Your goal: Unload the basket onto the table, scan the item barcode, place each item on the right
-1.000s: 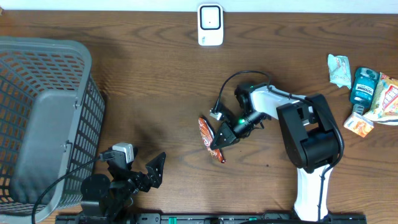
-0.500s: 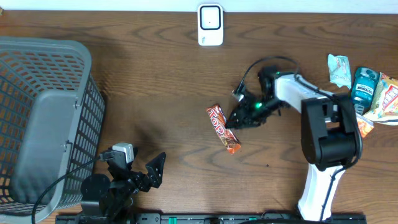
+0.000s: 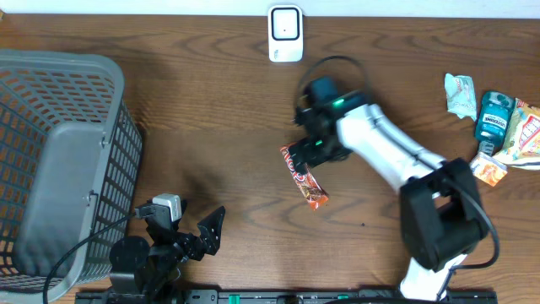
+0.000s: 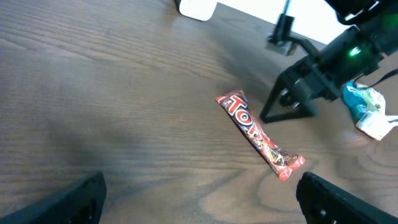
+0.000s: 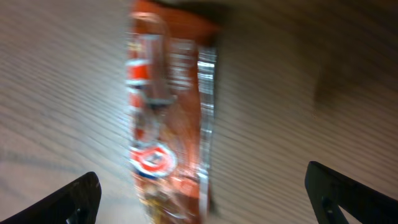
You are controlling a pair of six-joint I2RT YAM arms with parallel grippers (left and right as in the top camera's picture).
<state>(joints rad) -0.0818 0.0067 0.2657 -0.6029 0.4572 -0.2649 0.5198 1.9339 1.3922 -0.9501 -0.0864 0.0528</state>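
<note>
overhead: a second ago the right claw was pinching the snack bar. now it has let go and swung over the bar's upper end. the bar lies flat on the surface, touching nothing, trailing away from the claw toward the front edge. the scanner stands well beyond the claw at the far edge. the left claw is parked far off to the side, unchanged.

left wrist: the left claw's fingers sit wide apart at the bottom corners with nothing between them. ahead, the bar rests printed side up, just beside the right claw.

right wrist: both fingers are spread to the frame's edges, and the bar lies free on the wood directly below, between them. the picture is blurred, so no barcode can be made out.

this looks like a put-down to regrip. the scan seems not yet done, and the bar must be picked up again before it reaches the scanner.
</note>
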